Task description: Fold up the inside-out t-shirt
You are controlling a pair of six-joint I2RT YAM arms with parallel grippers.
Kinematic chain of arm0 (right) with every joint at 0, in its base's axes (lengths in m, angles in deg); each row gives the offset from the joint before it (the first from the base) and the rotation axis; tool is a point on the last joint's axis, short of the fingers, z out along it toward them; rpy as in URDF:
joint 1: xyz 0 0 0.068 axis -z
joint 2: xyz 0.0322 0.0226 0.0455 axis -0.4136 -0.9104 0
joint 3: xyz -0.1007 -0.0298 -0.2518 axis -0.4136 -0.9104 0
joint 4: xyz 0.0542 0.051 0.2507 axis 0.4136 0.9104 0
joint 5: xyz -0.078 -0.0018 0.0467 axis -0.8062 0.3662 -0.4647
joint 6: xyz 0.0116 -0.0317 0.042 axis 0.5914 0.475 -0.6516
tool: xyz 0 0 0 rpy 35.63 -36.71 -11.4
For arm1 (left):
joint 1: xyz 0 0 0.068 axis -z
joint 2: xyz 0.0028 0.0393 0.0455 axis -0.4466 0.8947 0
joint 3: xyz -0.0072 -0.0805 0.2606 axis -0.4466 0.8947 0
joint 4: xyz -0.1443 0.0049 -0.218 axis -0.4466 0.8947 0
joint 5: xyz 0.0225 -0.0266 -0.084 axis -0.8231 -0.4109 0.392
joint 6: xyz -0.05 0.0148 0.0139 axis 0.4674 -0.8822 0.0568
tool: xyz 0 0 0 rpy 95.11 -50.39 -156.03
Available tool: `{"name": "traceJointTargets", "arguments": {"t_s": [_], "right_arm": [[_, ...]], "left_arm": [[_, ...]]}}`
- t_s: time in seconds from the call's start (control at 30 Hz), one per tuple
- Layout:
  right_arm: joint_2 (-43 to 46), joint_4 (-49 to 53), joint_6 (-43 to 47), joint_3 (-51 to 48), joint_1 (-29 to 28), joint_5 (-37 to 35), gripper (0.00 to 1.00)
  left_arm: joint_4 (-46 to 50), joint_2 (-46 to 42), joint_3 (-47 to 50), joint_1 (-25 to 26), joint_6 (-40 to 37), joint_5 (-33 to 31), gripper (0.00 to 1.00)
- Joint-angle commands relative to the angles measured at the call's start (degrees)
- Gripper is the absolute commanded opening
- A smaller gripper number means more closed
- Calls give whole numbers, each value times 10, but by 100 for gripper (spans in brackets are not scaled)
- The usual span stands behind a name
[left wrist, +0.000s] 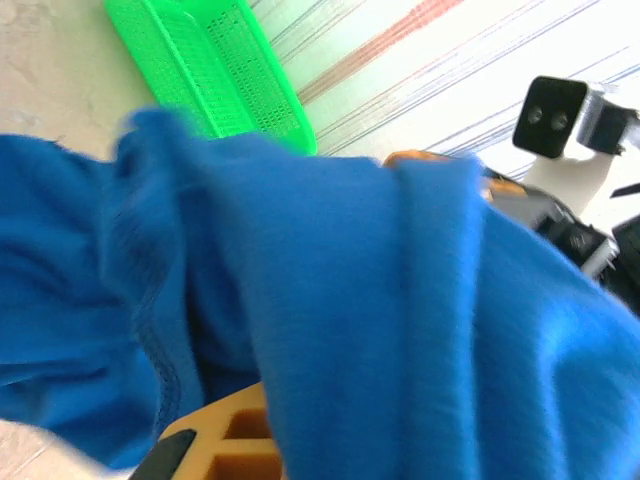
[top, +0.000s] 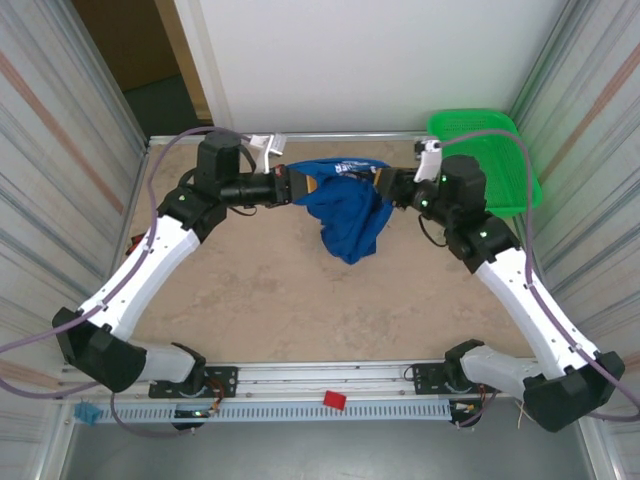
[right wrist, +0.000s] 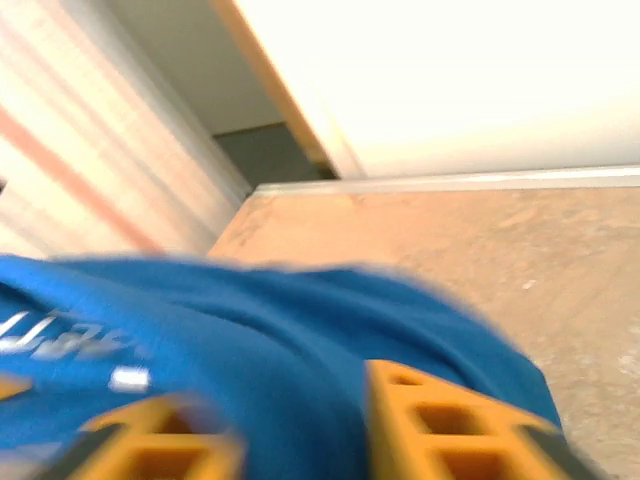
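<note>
The inside-out t-shirt (top: 345, 215), royal blue, hangs above the back of the table between my two grippers, its top edge stretched from one to the other and the rest drooping in a bunch. White lettering (right wrist: 60, 335) shows on it. My left gripper (top: 292, 187) is shut on the shirt's left end; in the left wrist view the t-shirt (left wrist: 400, 320) drapes over one orange finger (left wrist: 225, 440). My right gripper (top: 383, 186) holds the right end. In the right wrist view its blurred orange fingers (right wrist: 450, 420) stand close on either side of a fold of the t-shirt (right wrist: 300, 330).
A green mesh basket (top: 490, 150) sits at the back right corner, also seen as the basket (left wrist: 220, 70) in the left wrist view. The small white thing by the back edge is my left wrist camera and its mount. Bare tan tabletop (top: 300, 300) stretches in front of the shirt. Corrugated walls stand on both sides.
</note>
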Motion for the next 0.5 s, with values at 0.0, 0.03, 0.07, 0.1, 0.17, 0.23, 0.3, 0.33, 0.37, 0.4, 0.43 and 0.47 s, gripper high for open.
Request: {"name": "traceJointTargets", "arguments": {"t_s": [0.0, 0.03, 0.07, 0.1, 0.17, 0.23, 0.3, 0.33, 0.37, 0.4, 0.43, 0.47], "right_arm": [[-23, -18, -20, -18, 7, 88, 0], [-27, -27, -26, -22, 7, 94, 0], [-30, -38, -34, -28, 7, 98, 0], [-33, -45, -40, -31, 7, 102, 0], [-37, -49, -45, -34, 7, 102, 0], [-42, -50, -50, -32, 7, 88, 0], [-59, -48, -52, -29, 7, 62, 0], [-71, -46, -51, -27, 7, 46, 0], [-90, -43, -49, -24, 8, 27, 0], [-113, -44, -49, -21, 10, 17, 0], [-134, -46, -51, -16, 12, 18, 0], [-161, -52, -54, -8, 12, 28, 0]], "left_arm": [[-11, -25, 6, -6, -10, 42, 0], [-9, -24, 2, -6, -12, 43, 0], [-8, -22, -3, -6, -14, 45, 0], [-11, -21, -6, -7, -16, 51, 0], [-11, -17, -16, -9, -20, 65, 0], [-36, -14, -15, -12, -14, 95, 0], [-122, -13, 0, -15, 26, 148, 0], [-165, -12, 6, -15, 49, 169, 0], [-209, -10, 9, -15, 74, 189, 0], [-256, -8, 14, -15, 102, 205, 0], [-295, -7, 17, -15, 125, 213, 0], [-333, -5, 20, -14, 151, 221, 0]]}}
